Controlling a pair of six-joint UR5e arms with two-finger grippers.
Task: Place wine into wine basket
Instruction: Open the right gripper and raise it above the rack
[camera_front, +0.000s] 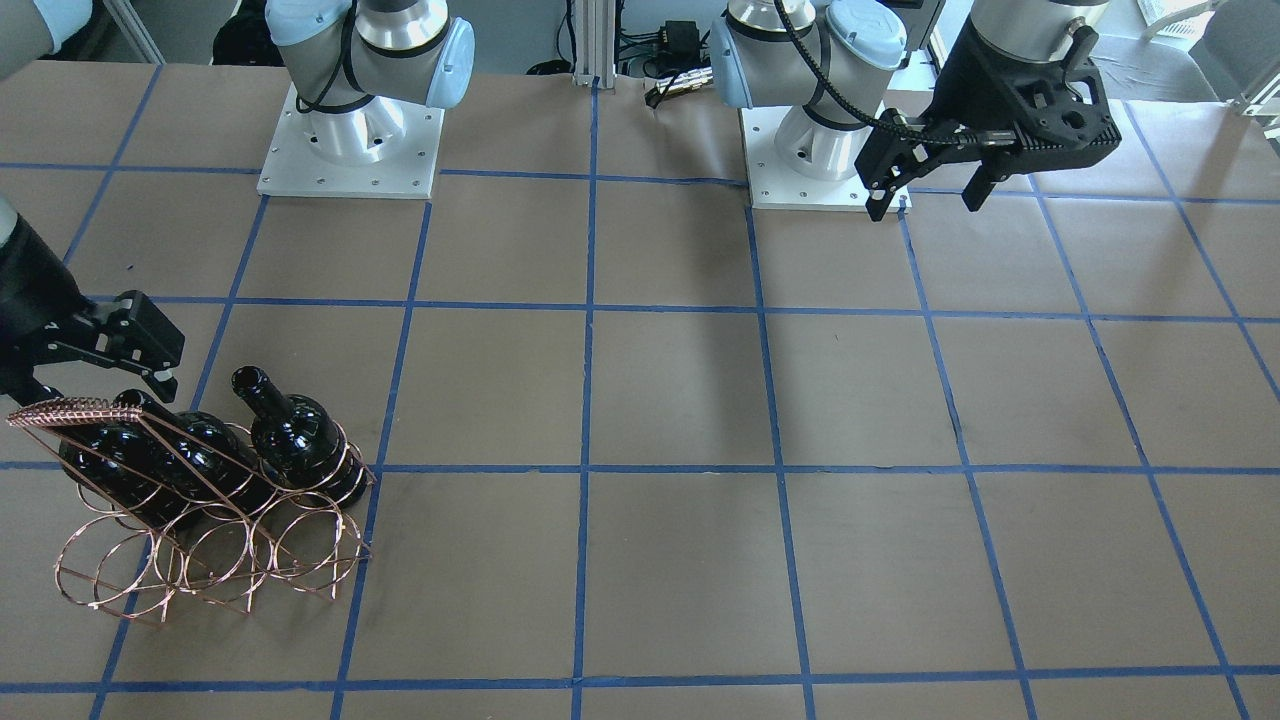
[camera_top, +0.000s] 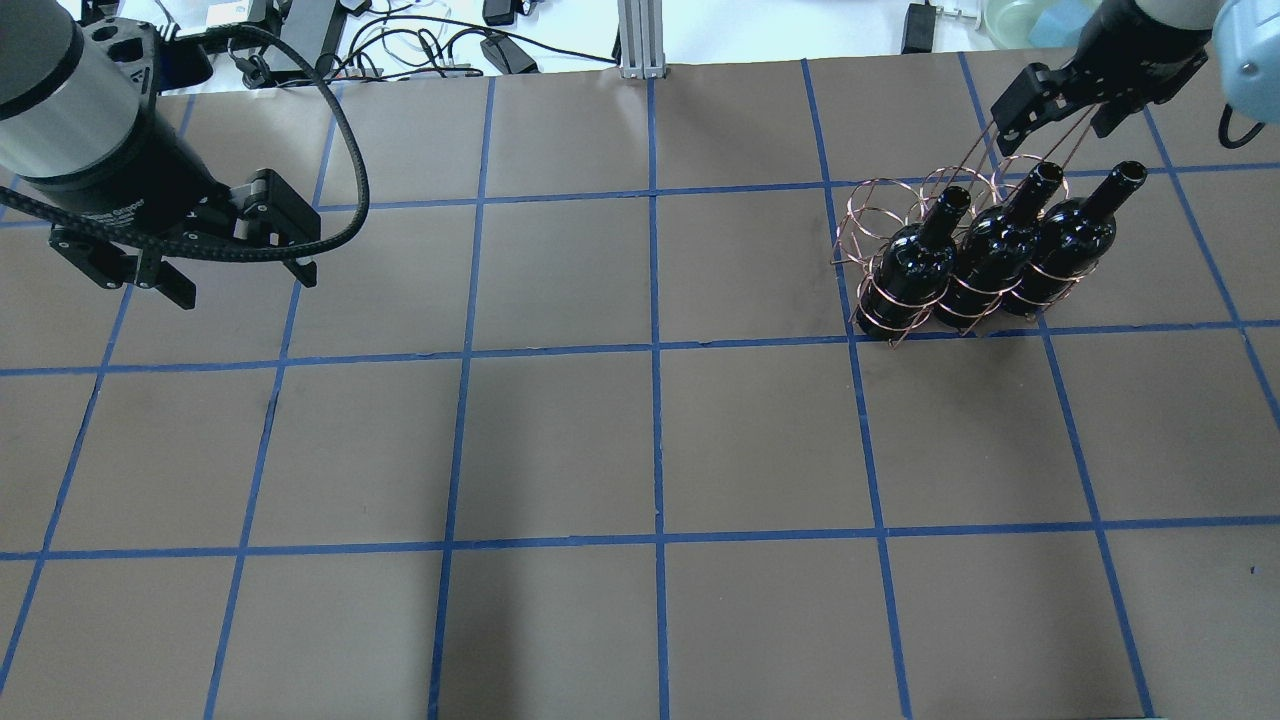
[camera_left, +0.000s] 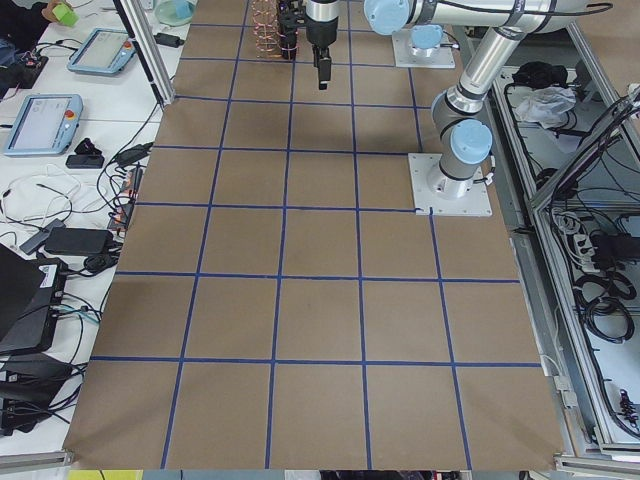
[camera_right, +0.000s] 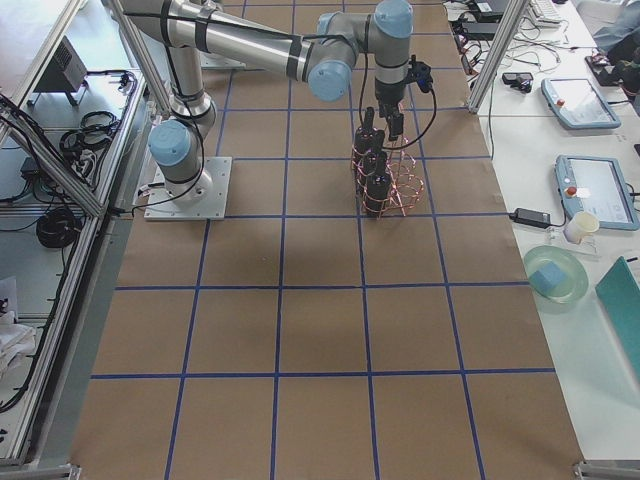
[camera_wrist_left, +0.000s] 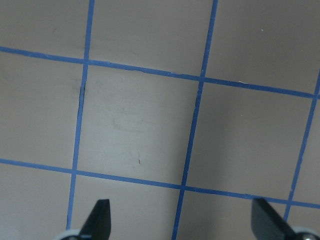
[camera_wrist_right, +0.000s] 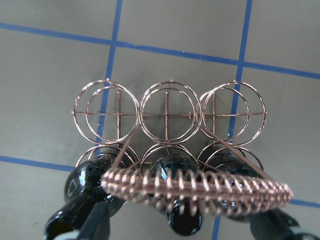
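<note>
Three near-black wine bottles (camera_top: 912, 262) (camera_top: 995, 250) (camera_top: 1075, 235) sit upright side by side in one row of the copper wire wine basket (camera_top: 868, 205), necks pointing up. Its other row of rings (camera_wrist_right: 167, 112) holds nothing. My right gripper (camera_top: 1058, 115) hangs open just above the braided handle (camera_wrist_right: 200, 187), one finger (camera_wrist_right: 100, 220) near each end; I cannot tell whether it touches. My left gripper (camera_top: 243, 285) is open over bare table far to the left, holding nothing, its fingertips (camera_wrist_left: 100, 217) apart in the left wrist view.
The basket stands at the far right part of the brown table (camera_top: 650, 440), which is marked with a blue tape grid. Both arm bases (camera_front: 350, 150) (camera_front: 815, 165) sit at the robot's edge. Cables and tablets (camera_right: 590, 190) lie on side benches beyond the far edge.
</note>
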